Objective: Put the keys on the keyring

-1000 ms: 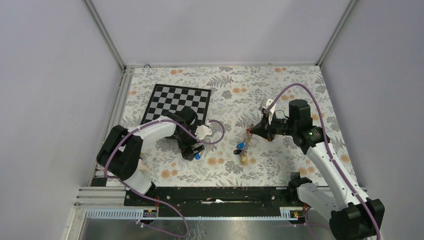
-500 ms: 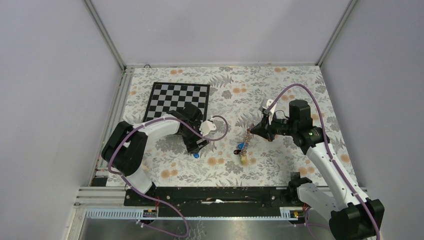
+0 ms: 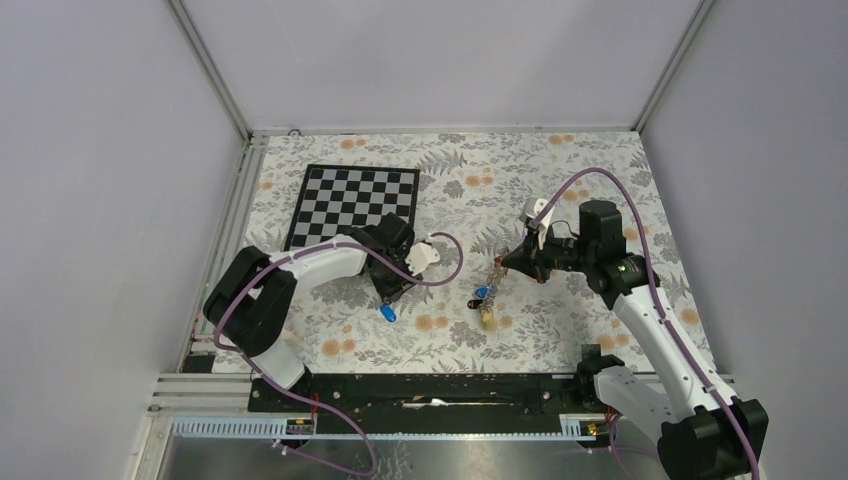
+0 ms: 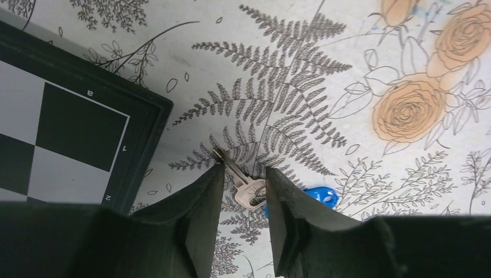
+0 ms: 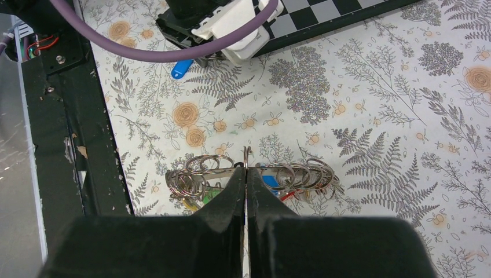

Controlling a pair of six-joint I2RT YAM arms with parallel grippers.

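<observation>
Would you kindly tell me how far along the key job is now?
Done: a few coloured keys already sit on the keyring. In hand: right fingers pinch one loop; left fingers straddle the loose blue key, on the table. Left: threading it on.

chessboard (image 3: 352, 200) rear-left; loose key (image 3: 387, 313) before it; keyring (image 3: 492, 283) right of key

Your left gripper (image 4: 243, 174) sits with fingers parted astride the silver shank of a blue-headed key (image 4: 250, 194), lying on the floral cloth (image 4: 359, 52) just in front of the chessboard (image 4: 58, 133) corner.
</observation>
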